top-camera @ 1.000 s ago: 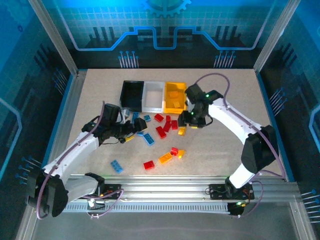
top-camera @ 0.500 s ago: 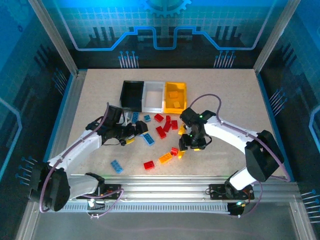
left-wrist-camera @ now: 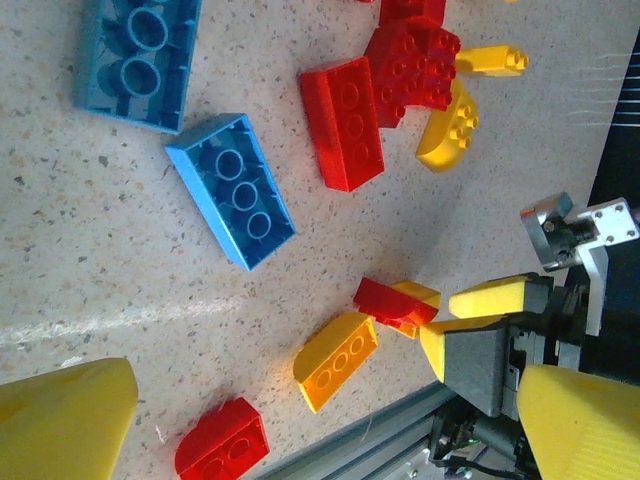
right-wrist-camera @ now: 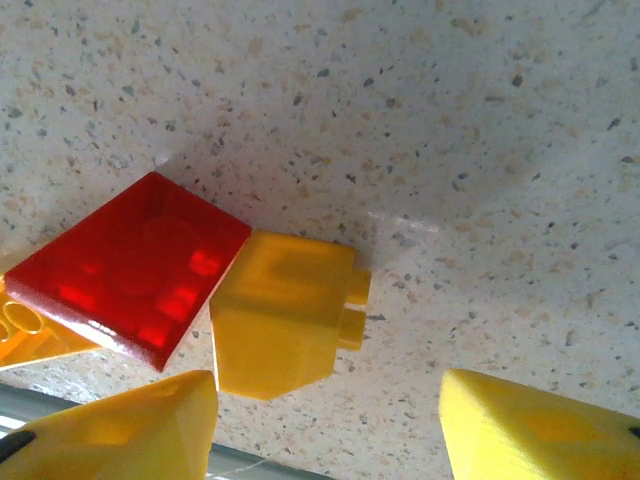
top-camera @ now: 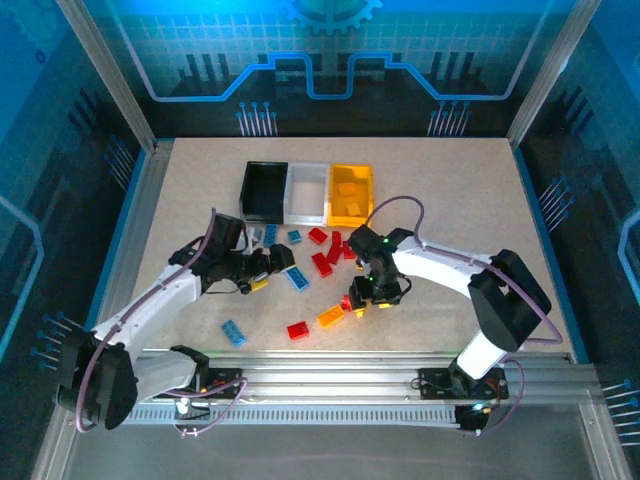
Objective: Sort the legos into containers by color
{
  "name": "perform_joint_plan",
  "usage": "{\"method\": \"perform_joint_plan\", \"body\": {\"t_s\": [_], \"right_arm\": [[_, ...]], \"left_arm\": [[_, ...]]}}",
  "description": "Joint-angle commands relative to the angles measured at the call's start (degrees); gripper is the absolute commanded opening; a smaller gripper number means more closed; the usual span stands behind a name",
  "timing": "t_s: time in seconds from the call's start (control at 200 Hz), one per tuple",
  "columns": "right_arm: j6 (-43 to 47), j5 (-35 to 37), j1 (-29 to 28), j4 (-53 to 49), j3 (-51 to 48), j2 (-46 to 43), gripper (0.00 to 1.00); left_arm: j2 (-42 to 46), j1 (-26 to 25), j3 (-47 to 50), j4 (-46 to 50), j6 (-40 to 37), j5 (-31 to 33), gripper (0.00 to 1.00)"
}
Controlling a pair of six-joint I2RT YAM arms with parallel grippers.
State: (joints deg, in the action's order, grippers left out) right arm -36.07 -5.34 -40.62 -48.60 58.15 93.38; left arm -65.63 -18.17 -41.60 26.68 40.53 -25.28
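The containers stand in a row at the back: black [top-camera: 262,190], white [top-camera: 307,192], yellow [top-camera: 351,193], the yellow one with orange legos inside. Blue, red and yellow legos lie scattered in front. My right gripper [top-camera: 363,298] is open, low over a small yellow brick [right-wrist-camera: 285,315] that touches a red brick [right-wrist-camera: 130,270]; the yellow brick lies just ahead of the fingertips [right-wrist-camera: 130,430]. My left gripper [top-camera: 283,257] hovers open and holds nothing. Below the left gripper [left-wrist-camera: 320,430] lie an orange brick [left-wrist-camera: 337,360], a red brick [left-wrist-camera: 220,440] and two blue bricks [left-wrist-camera: 230,190].
A red cluster [left-wrist-camera: 415,55] and yellow pieces [left-wrist-camera: 450,125] lie mid-table. A lone blue brick [top-camera: 233,332] and a red one [top-camera: 297,330] sit near the front aluminium rail [top-camera: 330,372]. Metal frame posts bound the table on both sides.
My right gripper has come away from the yellow bin toward the near side and down over the yellow and red bricks. The left gripper has shifted only slightly and stays open.
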Motion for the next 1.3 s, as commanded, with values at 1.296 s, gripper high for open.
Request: {"method": "perform_joint_plan", "body": {"t_s": [1.296], "right_arm": [[0.4, 1.8, 9.8, -0.6, 0.0, -9.3, 0.33]], "left_arm": [[4.7, -0.5, 4.6, -1.5, 4.8, 0.9, 0.99]]}}
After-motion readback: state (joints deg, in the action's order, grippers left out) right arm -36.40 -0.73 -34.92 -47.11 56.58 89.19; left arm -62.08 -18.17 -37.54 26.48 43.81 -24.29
